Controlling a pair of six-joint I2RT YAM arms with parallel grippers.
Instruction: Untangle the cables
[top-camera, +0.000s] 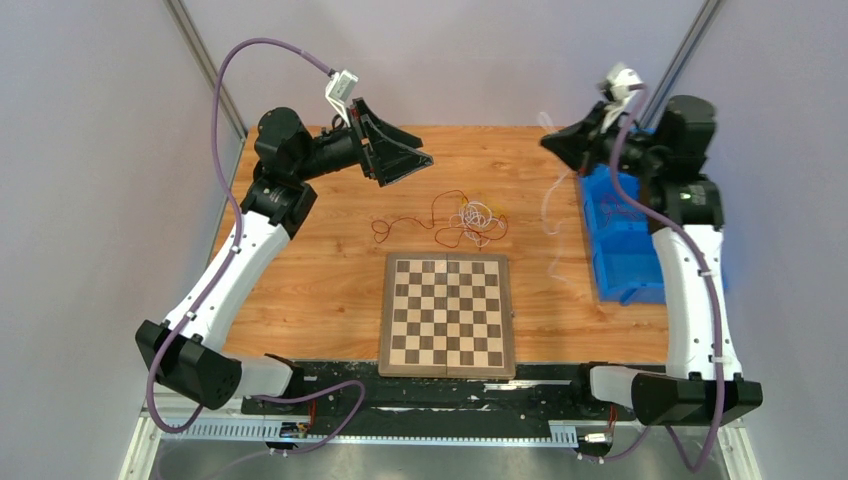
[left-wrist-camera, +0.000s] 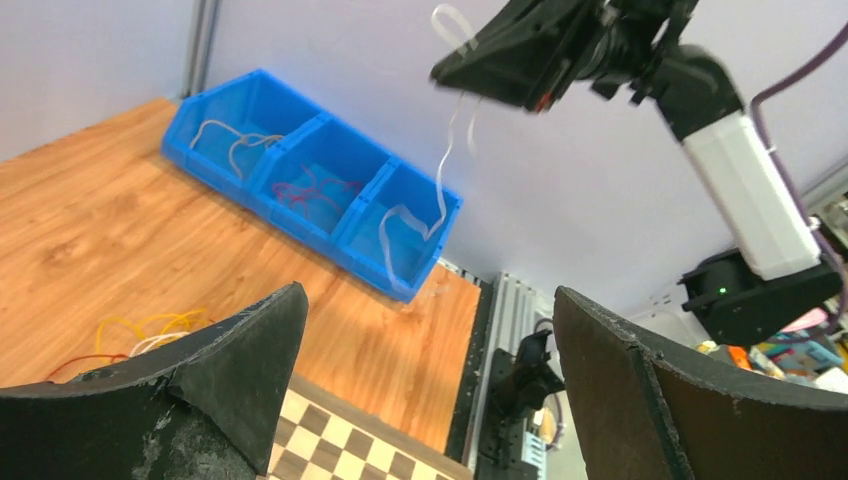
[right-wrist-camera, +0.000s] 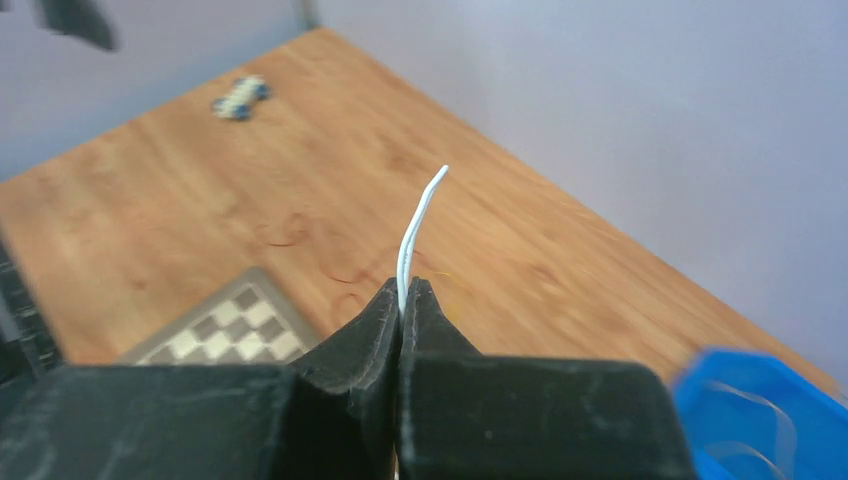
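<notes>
Right gripper (right-wrist-camera: 402, 296): the fingers are pressed together and pinch a white wire (right-wrist-camera: 414, 228). In the right wrist view a short end of this wire stands up out of the fingertips and bends slightly toward the upper right. In the top view the right gripper (top-camera: 560, 146) is held above the table at the upper right. The rest of the white wire (top-camera: 549, 205) hangs from it with its long axis running down the frame, just left of the blue bin (top-camera: 622, 262). The left wrist view shows the wire (left-wrist-camera: 445, 170) dropping toward the bin's nearest compartment; whether its lower end lies inside cannot be told.

Left gripper (left-wrist-camera: 428, 293): the fingers (left-wrist-camera: 250, 350) are spread wide and hold nothing. In the top view it (top-camera: 408, 160) hovers at upper centre, pointing right, above and left of the tangle.

Tangle of cables (top-camera: 470, 220): red, white and yellow wires lie on the wooden table (top-camera: 320, 270), just above the chessboard (top-camera: 447, 313). The dense knot is at the right, and a red strand (top-camera: 385, 230) trails left, so the long axis runs left to right.

The blue bin (left-wrist-camera: 262, 95) has three compartments. The far one contains white wires (left-wrist-camera: 228, 135) and the middle one contains red wires (left-wrist-camera: 320, 190). Nothing stands between either gripper and the tangle.
</notes>
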